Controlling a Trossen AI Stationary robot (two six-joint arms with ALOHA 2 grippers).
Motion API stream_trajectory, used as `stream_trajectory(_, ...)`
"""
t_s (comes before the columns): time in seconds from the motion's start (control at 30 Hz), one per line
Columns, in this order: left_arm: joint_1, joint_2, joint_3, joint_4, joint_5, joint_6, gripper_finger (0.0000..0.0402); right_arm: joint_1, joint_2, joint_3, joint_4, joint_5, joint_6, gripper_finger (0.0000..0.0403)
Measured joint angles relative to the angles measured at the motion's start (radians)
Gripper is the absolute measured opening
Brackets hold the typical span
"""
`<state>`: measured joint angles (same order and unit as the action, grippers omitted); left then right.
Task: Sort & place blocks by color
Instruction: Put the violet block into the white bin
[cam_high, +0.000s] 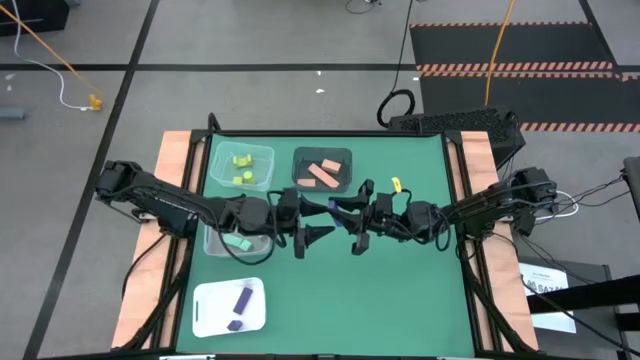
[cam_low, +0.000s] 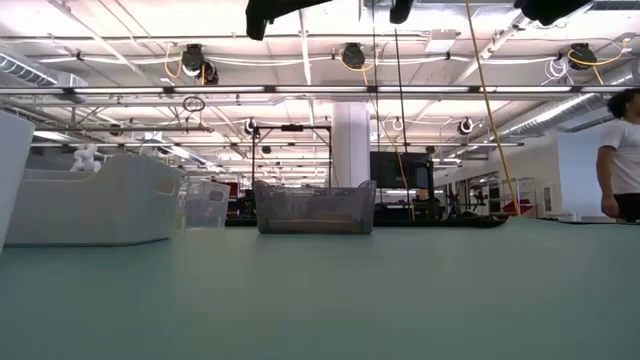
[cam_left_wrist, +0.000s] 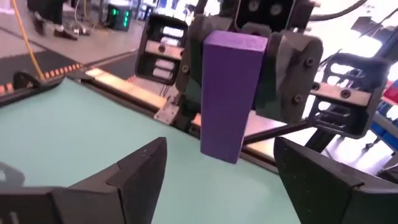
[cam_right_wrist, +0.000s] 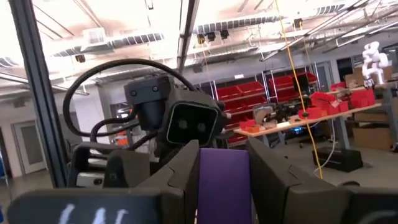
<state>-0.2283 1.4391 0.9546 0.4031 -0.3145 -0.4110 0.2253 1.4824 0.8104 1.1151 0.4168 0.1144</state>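
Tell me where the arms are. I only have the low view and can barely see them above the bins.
Observer: Both meet over the middle of the table. The right tool is shut on a purple block.
Operator: And the left tool?
Observer: The left tool is open and points at that block without gripping it.
Operator: Where are the other purples?
Observer: Two purple pieces lie on the white tray, on the left arm's side.
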Motion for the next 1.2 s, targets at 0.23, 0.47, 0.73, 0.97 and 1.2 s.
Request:
stream_trajectory(0.23, 0.006, 0.0, 0.0, 0.087, 0.0, 0.102, 0.0303, 0.0, -0.001, 0.0, 0.002, -0.012, 0.057, 0.0092)
stream_trajectory(0.47, 0.018, 0.0, 0.0, 0.089, -0.001, 0.11, 0.0303, 0.001, -0.001, 0.0, 0.017, -0.031, 0.06, 0.0092)
stream_trajectory(0.73, 0.018, 0.0, 0.0, 0.129, 0.004, 0.089, 0.0303, -0.003, -0.001, 0.0, 0.028, -0.082, 0.061, 0.009)
stream_trajectory(0.97, 0.018, 0.0, 0.0, 0.133, 0.004, 0.036, 0.0301, -0.016, -0.001, 0.0, 0.044, -0.081, 0.061, 0.0089)
stream_trajectory(1.2, 0.018, 0.002, 0.0, 0.135, 0.003, 0.036, 0.029, -0.036, -0.001, 0.0, 0.063, -0.082, 0.087, 0.0089)
